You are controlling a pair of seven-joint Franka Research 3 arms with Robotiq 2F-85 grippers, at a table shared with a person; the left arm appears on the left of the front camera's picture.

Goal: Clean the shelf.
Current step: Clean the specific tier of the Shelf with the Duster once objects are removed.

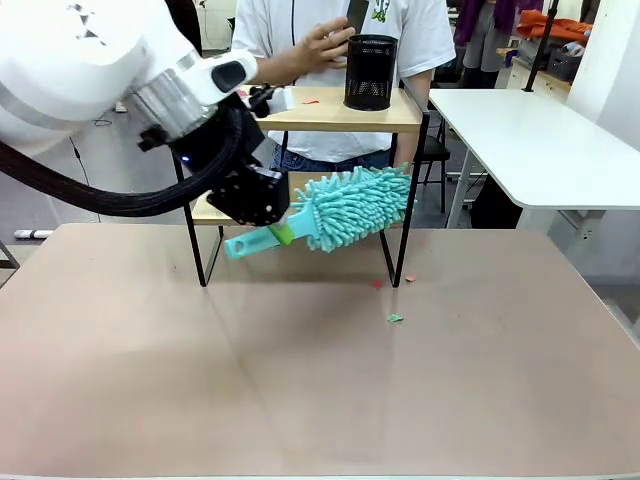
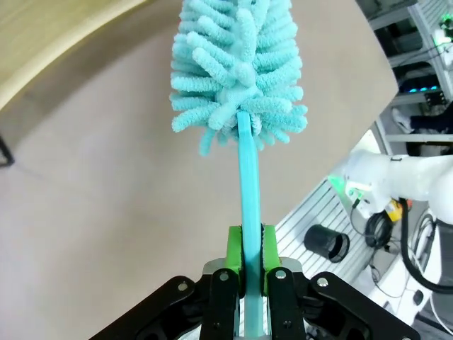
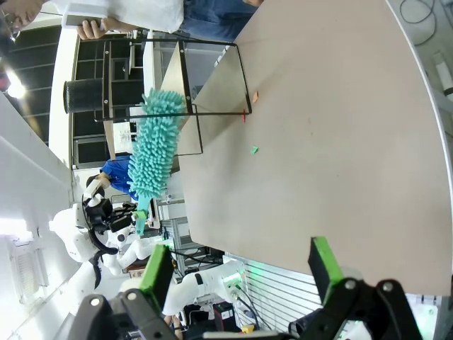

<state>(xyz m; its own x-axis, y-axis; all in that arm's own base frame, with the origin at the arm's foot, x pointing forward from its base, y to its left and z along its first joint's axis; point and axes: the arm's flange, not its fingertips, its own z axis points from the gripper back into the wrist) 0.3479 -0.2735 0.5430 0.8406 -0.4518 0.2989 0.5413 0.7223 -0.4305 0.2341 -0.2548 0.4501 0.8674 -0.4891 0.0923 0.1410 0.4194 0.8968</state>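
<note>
The shelf [image 1: 330,116] stands at the far side of the brown table, two light wooden boards in a thin black frame. My left gripper [image 1: 278,230] is shut on the handle of a teal fluffy duster [image 1: 355,205], whose head hangs in front of the lower board. The left wrist view looks along the green fingers [image 2: 231,249] clamped on the handle, with the duster head [image 2: 237,71] above the table and a shelf board [image 2: 56,42] at upper left. My right gripper [image 3: 241,265] hangs open and empty, well back from the shelf [image 3: 212,71] and duster [image 3: 152,152].
A black mesh cup [image 1: 370,72] stands on the top board, beside a small red scrap [image 1: 310,100]. Red [image 1: 377,284], orange [image 1: 410,278] and green [image 1: 395,318] scraps lie on the table near the right shelf leg. A white table [image 1: 540,130] stands at right.
</note>
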